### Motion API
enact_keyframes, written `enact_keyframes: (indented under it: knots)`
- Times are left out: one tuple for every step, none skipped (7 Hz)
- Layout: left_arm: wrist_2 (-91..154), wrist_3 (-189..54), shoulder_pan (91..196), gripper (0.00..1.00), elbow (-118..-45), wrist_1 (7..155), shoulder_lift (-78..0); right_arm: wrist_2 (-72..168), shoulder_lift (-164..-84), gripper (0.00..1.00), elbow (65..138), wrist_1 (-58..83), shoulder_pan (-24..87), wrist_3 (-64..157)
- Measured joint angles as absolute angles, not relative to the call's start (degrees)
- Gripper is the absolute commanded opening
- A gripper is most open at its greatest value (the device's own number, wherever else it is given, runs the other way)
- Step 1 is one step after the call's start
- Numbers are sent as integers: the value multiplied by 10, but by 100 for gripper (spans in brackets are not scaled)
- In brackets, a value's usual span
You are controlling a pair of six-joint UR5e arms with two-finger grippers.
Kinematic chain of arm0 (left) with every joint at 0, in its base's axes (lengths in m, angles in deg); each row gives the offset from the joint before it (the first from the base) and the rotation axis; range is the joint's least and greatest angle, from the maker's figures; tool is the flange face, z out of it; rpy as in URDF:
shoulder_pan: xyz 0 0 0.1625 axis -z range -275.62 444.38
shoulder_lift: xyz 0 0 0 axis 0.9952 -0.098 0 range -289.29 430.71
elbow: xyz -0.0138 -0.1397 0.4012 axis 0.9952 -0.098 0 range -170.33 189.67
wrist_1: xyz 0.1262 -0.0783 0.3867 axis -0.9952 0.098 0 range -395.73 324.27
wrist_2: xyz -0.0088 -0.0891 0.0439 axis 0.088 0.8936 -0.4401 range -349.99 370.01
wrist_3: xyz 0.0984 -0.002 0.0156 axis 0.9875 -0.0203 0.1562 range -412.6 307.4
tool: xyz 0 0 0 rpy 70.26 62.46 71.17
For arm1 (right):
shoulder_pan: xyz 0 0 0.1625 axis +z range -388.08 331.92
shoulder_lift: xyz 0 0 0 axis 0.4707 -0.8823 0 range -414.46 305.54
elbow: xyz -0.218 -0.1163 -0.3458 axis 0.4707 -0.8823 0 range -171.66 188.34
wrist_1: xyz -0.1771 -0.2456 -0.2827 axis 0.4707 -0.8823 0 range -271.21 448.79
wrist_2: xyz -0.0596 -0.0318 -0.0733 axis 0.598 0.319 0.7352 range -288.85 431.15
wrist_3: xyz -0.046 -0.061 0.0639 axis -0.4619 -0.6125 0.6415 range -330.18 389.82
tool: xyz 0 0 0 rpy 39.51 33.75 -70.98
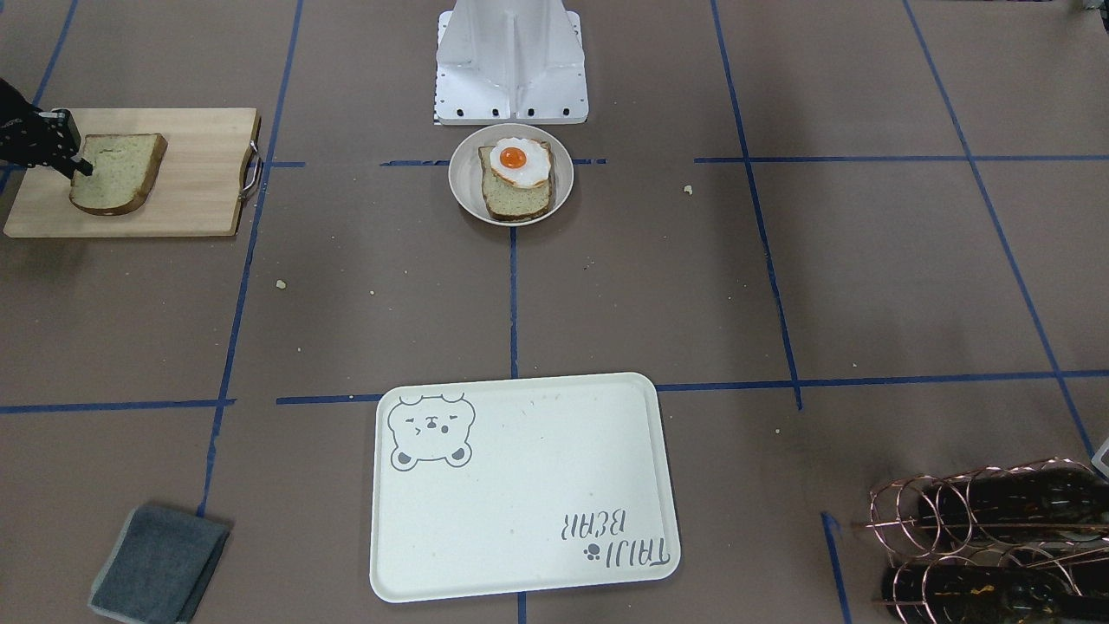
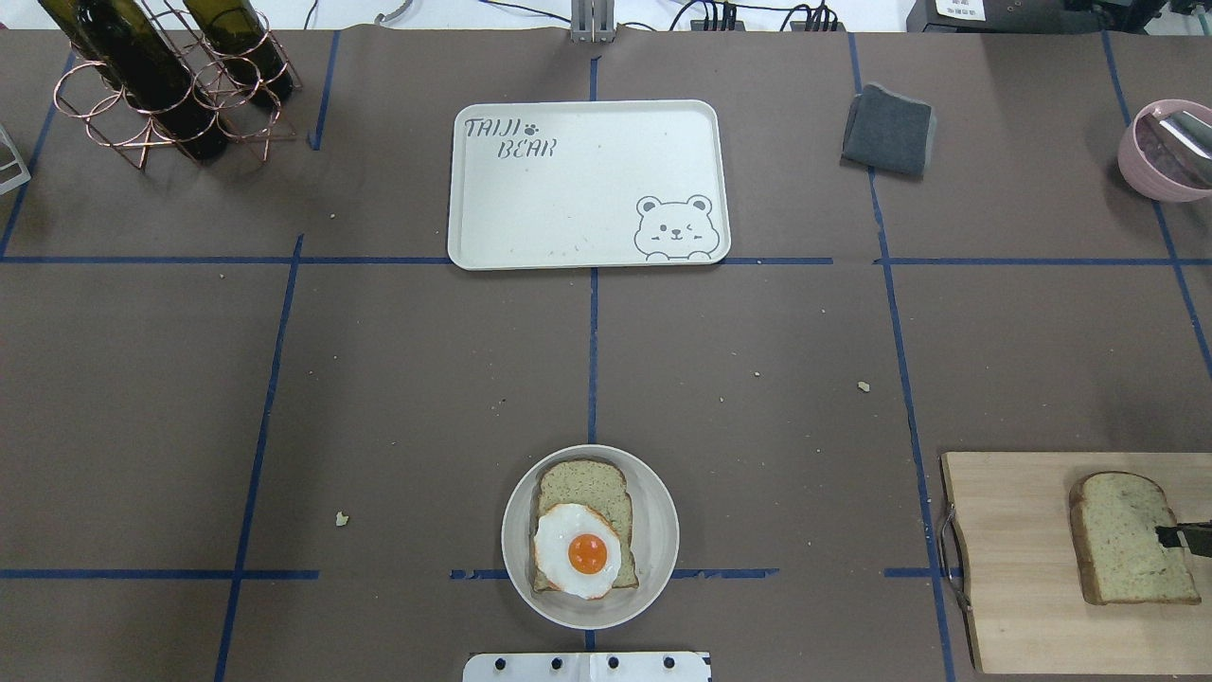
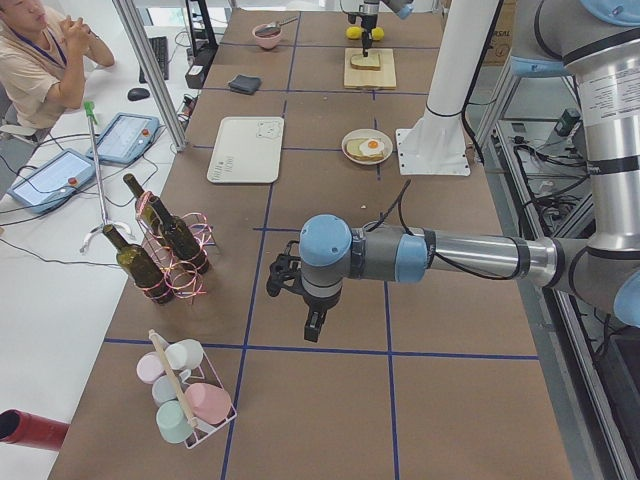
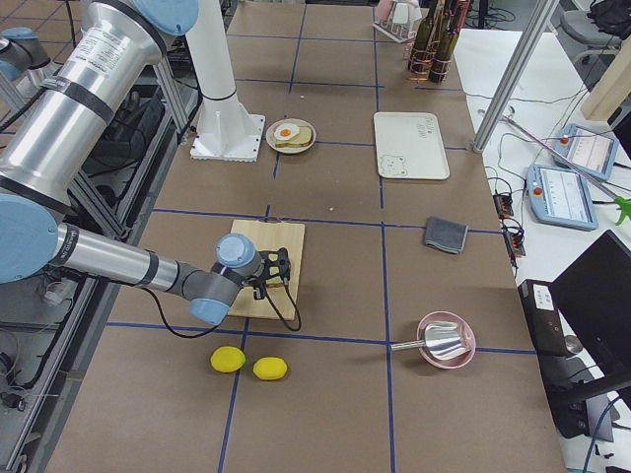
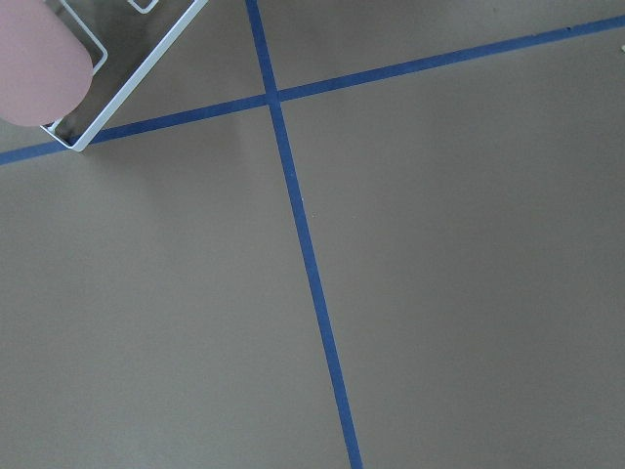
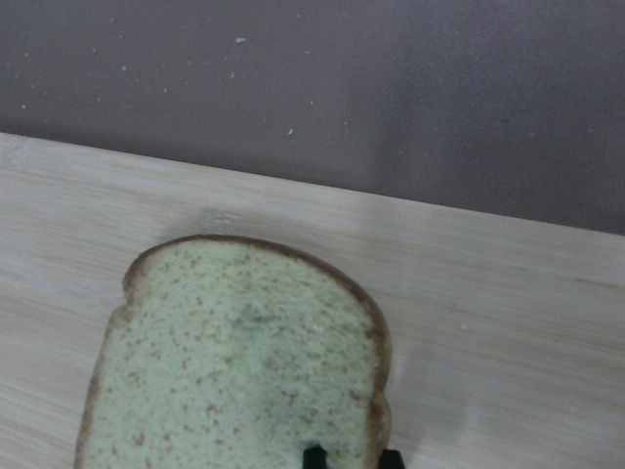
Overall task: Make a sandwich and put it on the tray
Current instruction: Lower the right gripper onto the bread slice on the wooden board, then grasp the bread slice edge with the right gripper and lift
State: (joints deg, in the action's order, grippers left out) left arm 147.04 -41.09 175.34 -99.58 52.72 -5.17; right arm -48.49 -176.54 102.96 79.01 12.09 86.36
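A slice of speckled bread (image 1: 117, 173) lies on the wooden cutting board (image 1: 199, 173). It also shows in the overhead view (image 2: 1127, 540) and the right wrist view (image 6: 234, 371). My right gripper (image 1: 82, 167) is shut on this slice's crust edge, one fingertip (image 6: 312, 457) over the bread. A second slice (image 2: 587, 483) with the fried egg (image 2: 578, 551) on it sits in the round dish (image 2: 663, 530). The cream bear tray (image 2: 587, 189) holds nothing. My left gripper (image 3: 310, 325) hangs over bare table far from the food; I cannot tell whether it is open.
A grey cloth (image 2: 888, 130) lies beside the tray. A copper rack with wine bottles (image 2: 161, 85) stands at the far left, a pink bowl (image 2: 1165, 152) at the far right. Two lemons (image 4: 229, 359) lie past the board. A cup rack (image 3: 185, 400) stands near the left arm.
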Motion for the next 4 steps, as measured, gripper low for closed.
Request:
enact_keyframes:
  knots:
    - [1470,-411,1753,100,-998,527,-52,-486,-1766,0,1029,795,120,859]
    - [1470,-411,1753,100,-999,527,-52,-487,-1767,0,1029,807,121,857]
    - [1470,-411,1753,100,-999,527,-52,-491,-1768,0,1029,829,121,857]
    - [1470,-411,1753,100,-999,527,-52,-500,-1769,0,1034,850,123,860]
